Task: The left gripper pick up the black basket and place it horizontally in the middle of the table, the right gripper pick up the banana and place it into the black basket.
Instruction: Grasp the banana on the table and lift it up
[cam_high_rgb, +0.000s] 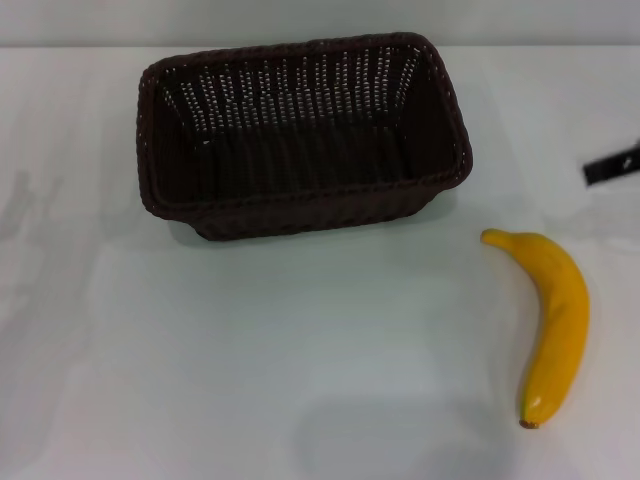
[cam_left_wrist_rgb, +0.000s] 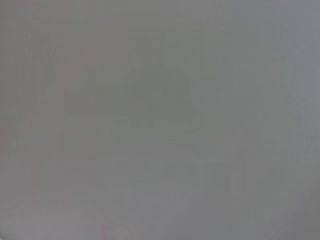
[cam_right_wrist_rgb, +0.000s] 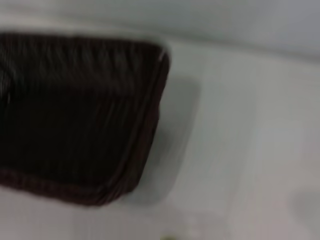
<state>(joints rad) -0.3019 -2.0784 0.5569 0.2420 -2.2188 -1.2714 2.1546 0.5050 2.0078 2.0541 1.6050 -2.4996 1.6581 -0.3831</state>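
The black basket (cam_high_rgb: 300, 135) stands upright and empty on the white table (cam_high_rgb: 250, 350), long side across the view, in the far middle. The banana (cam_high_rgb: 555, 320) lies on the table to the basket's right and nearer to me, its brown tip toward the front edge. Only a black piece of my right gripper (cam_high_rgb: 612, 165) shows at the right edge, beyond the banana and apart from it. The right wrist view shows the basket (cam_right_wrist_rgb: 75, 115) from above with bare table beside it. My left gripper is out of view; its wrist view shows only a plain grey surface.
A pale wall runs behind the table's far edge (cam_high_rgb: 80, 45). Bare tabletop lies in front of the basket and to its left.
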